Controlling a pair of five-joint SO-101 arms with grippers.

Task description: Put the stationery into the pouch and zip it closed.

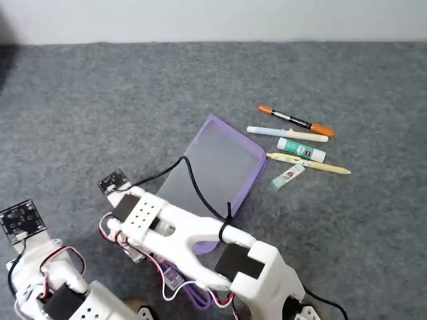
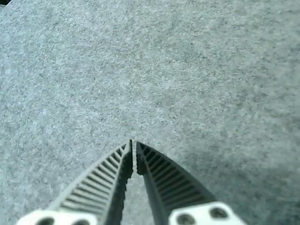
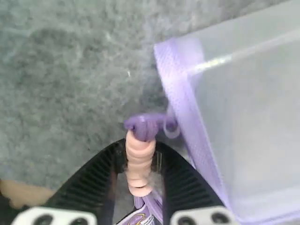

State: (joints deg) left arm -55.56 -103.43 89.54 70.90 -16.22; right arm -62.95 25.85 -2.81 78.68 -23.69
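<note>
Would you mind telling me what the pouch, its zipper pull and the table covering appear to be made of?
The pouch looks like frosted translucent plastic sheet with purple woven edging: milky sheen, meshed trim. The zipper pull: matte peach rings, probably rubber or soft plastic. The table covering: grey felt or short-pile carpet, fuzzy and speckled.

This looks to me like a robotics test bench, not a lived-in room. My counter (image 1: 80,100) is covered in grey felt-like matting and backs onto a plain pale wall (image 1: 200,20). My left arm (image 1: 53,273) and right arm (image 1: 180,230) are white plastic, with loose black cable (image 1: 193,180) and small bare circuit boards (image 1: 23,219).
</note>
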